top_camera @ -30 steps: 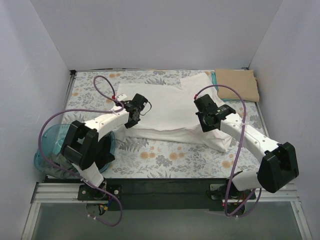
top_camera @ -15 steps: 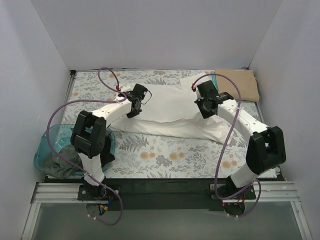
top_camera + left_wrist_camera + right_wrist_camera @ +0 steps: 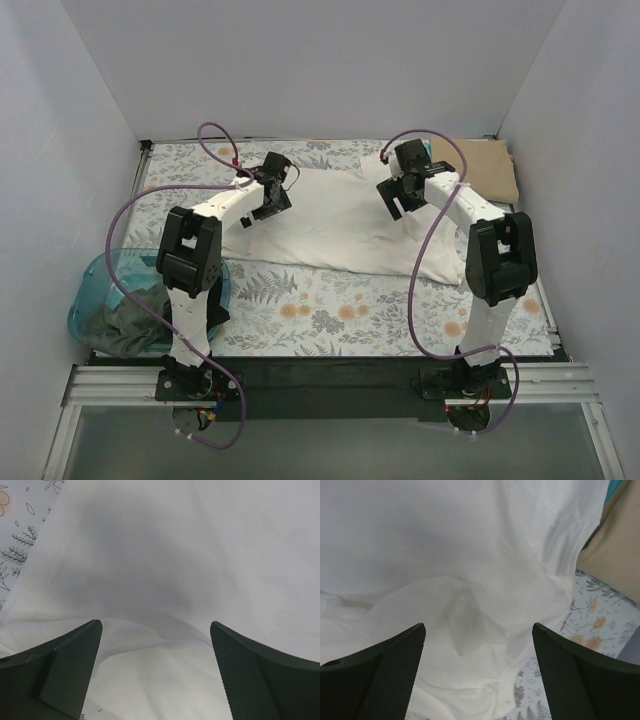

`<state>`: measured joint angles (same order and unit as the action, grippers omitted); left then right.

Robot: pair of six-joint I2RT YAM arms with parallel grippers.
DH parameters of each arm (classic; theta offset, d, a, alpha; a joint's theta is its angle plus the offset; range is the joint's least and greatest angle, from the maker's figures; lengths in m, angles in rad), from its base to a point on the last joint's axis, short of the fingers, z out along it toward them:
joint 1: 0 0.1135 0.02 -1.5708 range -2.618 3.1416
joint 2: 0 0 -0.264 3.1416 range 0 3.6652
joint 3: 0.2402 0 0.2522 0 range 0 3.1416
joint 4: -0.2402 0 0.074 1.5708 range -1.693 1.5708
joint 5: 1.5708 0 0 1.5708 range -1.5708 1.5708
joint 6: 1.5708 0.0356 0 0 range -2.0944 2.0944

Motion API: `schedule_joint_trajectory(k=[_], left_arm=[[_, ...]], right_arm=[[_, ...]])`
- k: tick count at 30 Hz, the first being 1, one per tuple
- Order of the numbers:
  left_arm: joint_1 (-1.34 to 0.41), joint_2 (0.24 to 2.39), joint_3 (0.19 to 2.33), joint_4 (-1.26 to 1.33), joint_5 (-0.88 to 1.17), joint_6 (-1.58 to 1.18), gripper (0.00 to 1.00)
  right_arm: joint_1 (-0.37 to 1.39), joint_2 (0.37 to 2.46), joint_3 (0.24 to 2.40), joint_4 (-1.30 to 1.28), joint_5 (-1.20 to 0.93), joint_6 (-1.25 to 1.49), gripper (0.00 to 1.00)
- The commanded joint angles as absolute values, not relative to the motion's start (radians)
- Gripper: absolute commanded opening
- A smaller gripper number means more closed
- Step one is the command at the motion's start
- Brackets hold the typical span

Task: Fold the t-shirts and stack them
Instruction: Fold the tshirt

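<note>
A large cream-white t-shirt [image 3: 340, 225] lies folded across the back half of the table, its near edge doubled over. My left gripper [image 3: 262, 205] hangs open just above the shirt's left end, white cloth [image 3: 165, 570] below and nothing between its fingers [image 3: 65, 665]. Over the shirt's right end my right gripper [image 3: 396, 200] is open too, above a rumpled fold [image 3: 465, 625]. A folded tan t-shirt [image 3: 482, 168] sits at the back right corner, with a teal edge [image 3: 616, 486] beside it. A dark t-shirt lies in the near part of the basket.
A translucent teal plastic basket [image 3: 88, 290] stands at the table's near left edge. The floral table covering [image 3: 330, 305] shows bare in front of the white shirt. White walls close in the back and both sides. Purple cables loop above both arms.
Both grippers moved toward the back of the table, carrying the white shirt's near edge over itself, then opened and let go of the cloth.
</note>
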<state>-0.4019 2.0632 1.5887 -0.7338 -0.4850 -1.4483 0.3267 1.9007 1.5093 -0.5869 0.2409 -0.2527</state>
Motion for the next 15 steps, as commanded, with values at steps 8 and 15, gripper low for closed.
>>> schedule_joint_trajectory(k=[8,15], left_arm=[[-0.403,1.786,1.372,-0.721,-0.387,-1.529,0.92],[-0.420,1.726,1.230,-0.692,-0.365,-1.543,0.88]], right_arm=[[0.330,1.491,1.119,-0.401,0.025,0.023,0.98],[0.330,1.396,0.928,-0.304,-0.049,0.083,0.98]])
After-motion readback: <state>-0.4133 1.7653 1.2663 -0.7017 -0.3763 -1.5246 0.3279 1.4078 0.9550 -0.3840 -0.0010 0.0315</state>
